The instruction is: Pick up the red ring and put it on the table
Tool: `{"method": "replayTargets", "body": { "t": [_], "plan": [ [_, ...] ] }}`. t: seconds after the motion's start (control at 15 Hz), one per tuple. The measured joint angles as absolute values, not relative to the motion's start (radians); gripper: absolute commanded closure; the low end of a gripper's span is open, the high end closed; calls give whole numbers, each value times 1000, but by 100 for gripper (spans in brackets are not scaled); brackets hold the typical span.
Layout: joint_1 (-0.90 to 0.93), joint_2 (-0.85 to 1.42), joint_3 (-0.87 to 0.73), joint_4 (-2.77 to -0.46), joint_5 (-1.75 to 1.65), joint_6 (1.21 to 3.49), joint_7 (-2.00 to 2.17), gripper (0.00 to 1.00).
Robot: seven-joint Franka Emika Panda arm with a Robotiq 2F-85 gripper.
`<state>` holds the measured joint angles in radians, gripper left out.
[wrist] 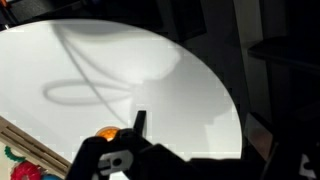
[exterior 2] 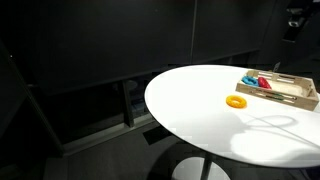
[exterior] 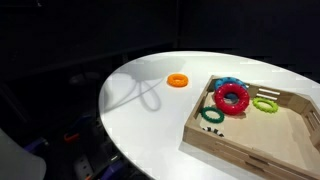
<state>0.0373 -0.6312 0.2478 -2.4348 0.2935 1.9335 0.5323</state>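
Observation:
The red ring (exterior: 232,98) lies in the wooden tray (exterior: 250,145) on the right side of the white round table (exterior: 140,70). It overlaps a blue ring (exterior: 229,83). It also shows in an exterior view (exterior 2: 265,83) and at the bottom left corner of the wrist view (wrist: 25,172). My gripper (wrist: 150,128) hangs high above the table, away from the tray. Only one dark finger stands out against the white top, with nothing between the jaws. The arm (exterior 2: 296,20) shows at the top right of an exterior view.
An orange ring (exterior: 178,80) lies on the table beside the tray; it is half hidden by the gripper in the wrist view (wrist: 104,133). A dark green ring (exterior: 212,115) and a lime ring (exterior: 265,104) lie in the tray. Surroundings are dark.

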Motion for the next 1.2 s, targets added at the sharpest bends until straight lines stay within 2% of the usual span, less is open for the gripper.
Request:
{"method": "replayTargets", "body": {
  "t": [0.73,1.2],
  "plan": [
    [-155,-561,136,-2378,141,1935,571,0],
    [-191,-455,57,-2367,116,2024,573,0]
  ]
}}
